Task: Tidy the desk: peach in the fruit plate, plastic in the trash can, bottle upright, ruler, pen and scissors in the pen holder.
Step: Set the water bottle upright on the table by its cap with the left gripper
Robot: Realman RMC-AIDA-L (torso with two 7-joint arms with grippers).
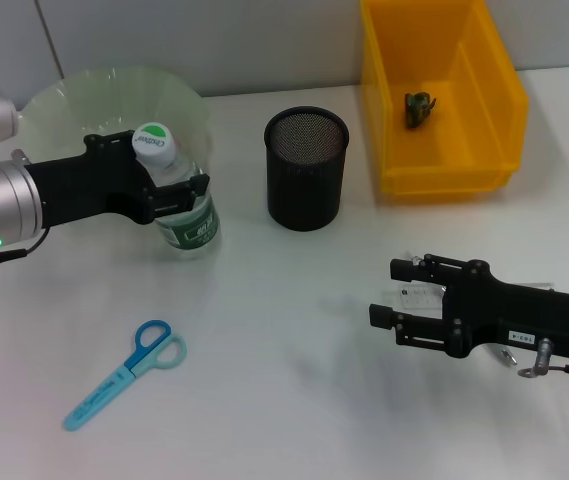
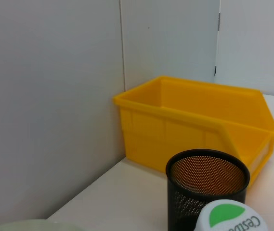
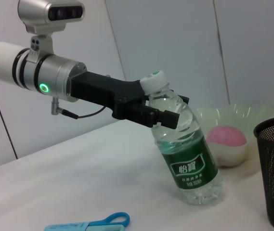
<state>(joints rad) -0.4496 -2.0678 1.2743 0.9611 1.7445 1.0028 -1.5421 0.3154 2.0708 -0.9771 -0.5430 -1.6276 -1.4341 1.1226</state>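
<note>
My left gripper point(image 1: 176, 190) is shut on the neck of a clear water bottle point(image 1: 192, 232) with a green label and a white-green cap. The bottle stands tilted on the table in front of the pale green fruit plate point(image 1: 84, 95). The right wrist view shows this grip point(image 3: 149, 109) on the bottle point(image 3: 189, 163), and a pink peach point(image 3: 226, 136) in the plate point(image 3: 238, 113). The black mesh pen holder point(image 1: 307, 168) stands mid-table. Blue scissors point(image 1: 124, 375) lie at the front left. My right gripper point(image 1: 392, 295) is open, low over a clear flat ruler point(image 1: 419, 298). No pen shows.
A yellow bin point(image 1: 444, 165) stands at the back right with a dark crumpled piece of plastic point(image 1: 420, 108) inside. The left wrist view shows the bin point(image 2: 194, 120), the pen holder point(image 2: 206, 187) and the bottle cap point(image 2: 228, 219). A grey wall runs behind the table.
</note>
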